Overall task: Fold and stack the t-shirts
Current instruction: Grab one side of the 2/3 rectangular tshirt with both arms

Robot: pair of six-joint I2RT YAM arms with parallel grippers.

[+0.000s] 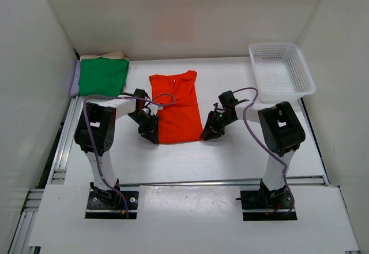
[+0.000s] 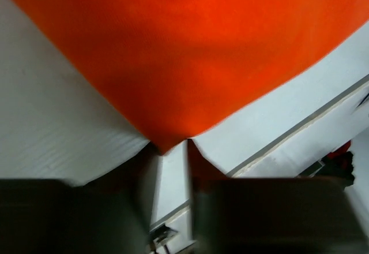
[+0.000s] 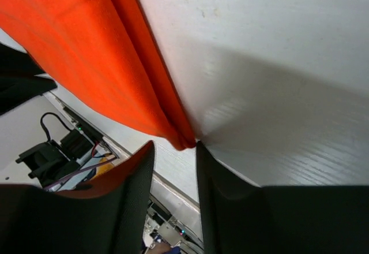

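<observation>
An orange-red t-shirt (image 1: pixel 176 108) lies folded into a long strip in the middle of the table, collar end away from me. My left gripper (image 1: pixel 151 134) is at its near left corner and my right gripper (image 1: pixel 207 134) at its near right corner. In the left wrist view the shirt's corner (image 2: pixel 164 141) ends right at the mouth of the open left gripper (image 2: pixel 171 151). The right wrist view shows the folded corner (image 3: pixel 183 141) just ahead of the open right gripper (image 3: pixel 174 148); neither corner is pinched. A green t-shirt (image 1: pixel 102 76) lies folded at the back left, on a beige one (image 1: pixel 105 55) and a lilac one (image 1: pixel 75 82).
A white mesh basket (image 1: pixel 281 69) stands at the back right. White walls close in the table on the left, back and right. The arm bases (image 1: pixel 109 199) sit on a rail at the near edge.
</observation>
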